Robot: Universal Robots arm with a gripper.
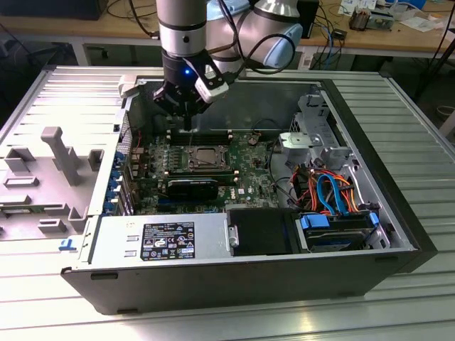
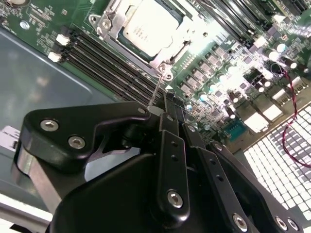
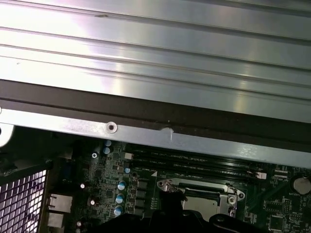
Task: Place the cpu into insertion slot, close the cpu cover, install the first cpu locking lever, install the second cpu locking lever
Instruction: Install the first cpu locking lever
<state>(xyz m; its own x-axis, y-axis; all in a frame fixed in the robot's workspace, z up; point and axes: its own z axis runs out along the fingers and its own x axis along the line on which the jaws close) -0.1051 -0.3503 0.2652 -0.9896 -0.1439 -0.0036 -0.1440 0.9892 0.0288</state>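
Metal desk, open PC case: end effector pinched narrow on locking lever by cpu cover, prob. for latching.

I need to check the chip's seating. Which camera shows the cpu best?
The second wrist view: the cpu lies close, with its silver top plain to see. The exterior view shows the cpu small and distant; the first wrist view shows it partly hidden.
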